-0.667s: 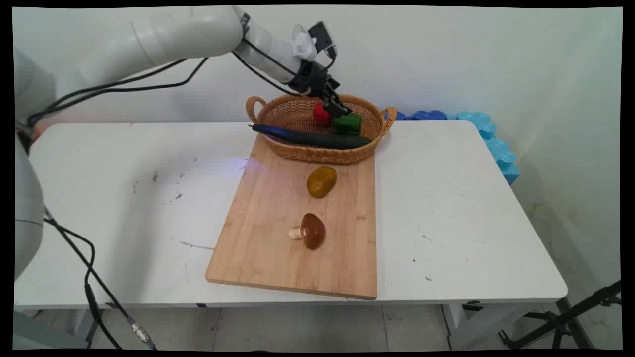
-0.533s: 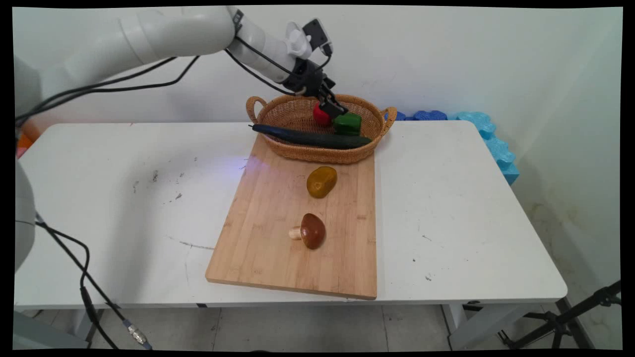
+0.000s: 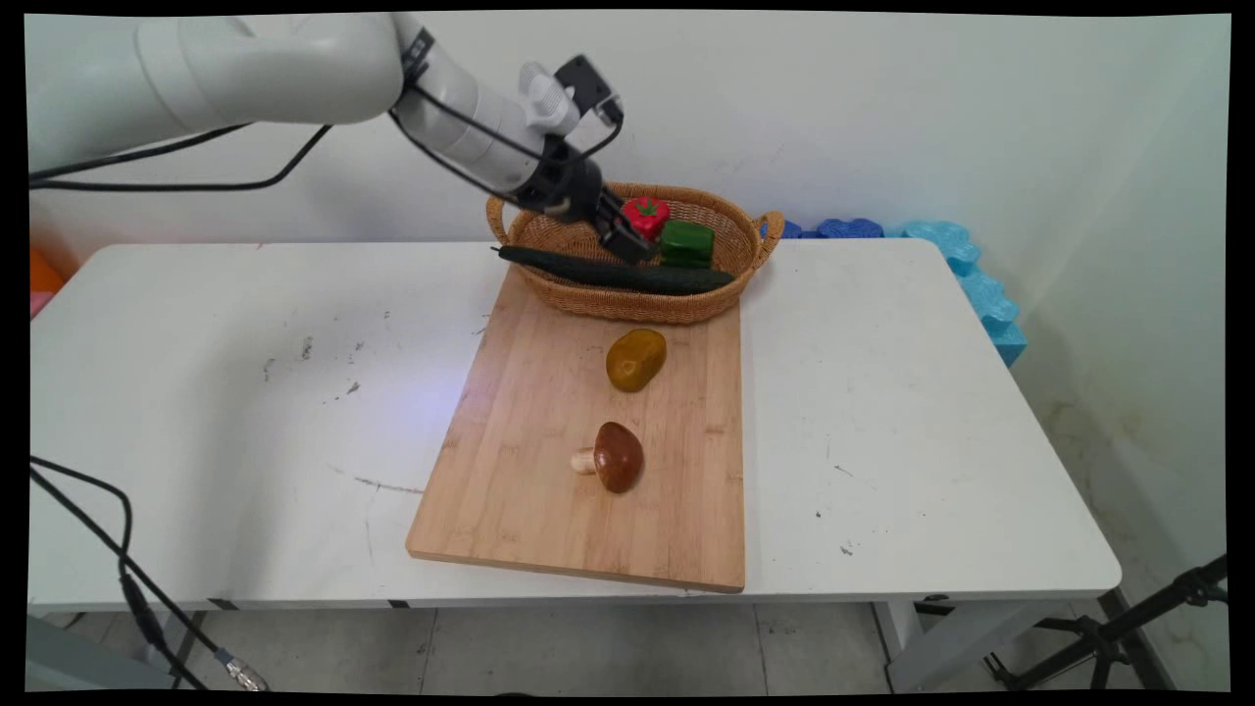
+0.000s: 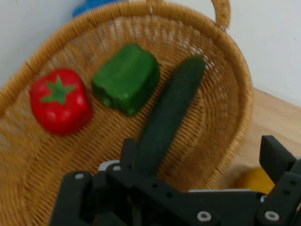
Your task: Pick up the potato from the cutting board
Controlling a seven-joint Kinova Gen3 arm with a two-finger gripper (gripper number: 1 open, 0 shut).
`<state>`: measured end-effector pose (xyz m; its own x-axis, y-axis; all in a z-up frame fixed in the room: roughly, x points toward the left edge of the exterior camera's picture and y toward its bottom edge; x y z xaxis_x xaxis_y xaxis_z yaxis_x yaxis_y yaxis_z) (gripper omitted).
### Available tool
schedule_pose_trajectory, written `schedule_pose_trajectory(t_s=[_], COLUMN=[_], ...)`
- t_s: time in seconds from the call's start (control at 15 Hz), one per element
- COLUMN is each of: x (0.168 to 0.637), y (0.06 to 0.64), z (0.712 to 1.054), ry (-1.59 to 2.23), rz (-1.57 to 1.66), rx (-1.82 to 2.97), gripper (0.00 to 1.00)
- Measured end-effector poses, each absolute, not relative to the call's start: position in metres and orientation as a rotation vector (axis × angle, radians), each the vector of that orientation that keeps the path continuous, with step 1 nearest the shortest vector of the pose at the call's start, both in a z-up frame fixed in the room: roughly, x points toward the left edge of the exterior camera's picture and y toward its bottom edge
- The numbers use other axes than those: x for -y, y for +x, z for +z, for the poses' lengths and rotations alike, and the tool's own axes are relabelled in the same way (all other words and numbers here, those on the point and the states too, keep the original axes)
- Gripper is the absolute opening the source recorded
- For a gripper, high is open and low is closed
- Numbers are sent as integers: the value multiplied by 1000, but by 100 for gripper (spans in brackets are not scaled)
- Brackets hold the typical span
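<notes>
My gripper (image 3: pixel 627 243) hangs open over the left part of a wicker basket (image 3: pixel 637 309), just above a long dark green cucumber (image 3: pixel 677 280). Nothing sits between its fingers (image 4: pixel 128 150). In the hand view the cucumber (image 4: pixel 169 113) runs diagonally across the basket (image 4: pixel 235 70) straight ahead of the open gripper (image 4: pixel 200 143). A red tomato (image 4: pixel 60 101) and a green pepper (image 4: pixel 126 77) lie side by side beyond it. In the main view the tomato (image 3: pixel 645 214) and pepper (image 3: pixel 686 243) rest at the basket's back, right of the gripper.
A wooden cutting board (image 3: pixel 529 471) reaches from the basket toward the table's near edge. On it lie a yellow-brown potato (image 3: pixel 635 359) and a brown mushroom (image 3: pixel 616 457). Blue foam pieces (image 3: pixel 980 284) line the far right corner by the wall.
The gripper has pulled back to the left, away from the tomato and pepper. The tomato, half hidden behind it before, now shows fully in the basket.
</notes>
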<state>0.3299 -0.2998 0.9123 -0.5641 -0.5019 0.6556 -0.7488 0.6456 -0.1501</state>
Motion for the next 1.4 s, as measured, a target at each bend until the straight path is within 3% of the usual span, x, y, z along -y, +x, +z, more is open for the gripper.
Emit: schedule_pose_trajectory(t_s=[0.53, 1.4], x=[247, 239], y=[318, 298], z=[877, 823], ry=[1182, 1337], rz=[421, 354], rx=[2252, 2181], gripper=[100, 100])
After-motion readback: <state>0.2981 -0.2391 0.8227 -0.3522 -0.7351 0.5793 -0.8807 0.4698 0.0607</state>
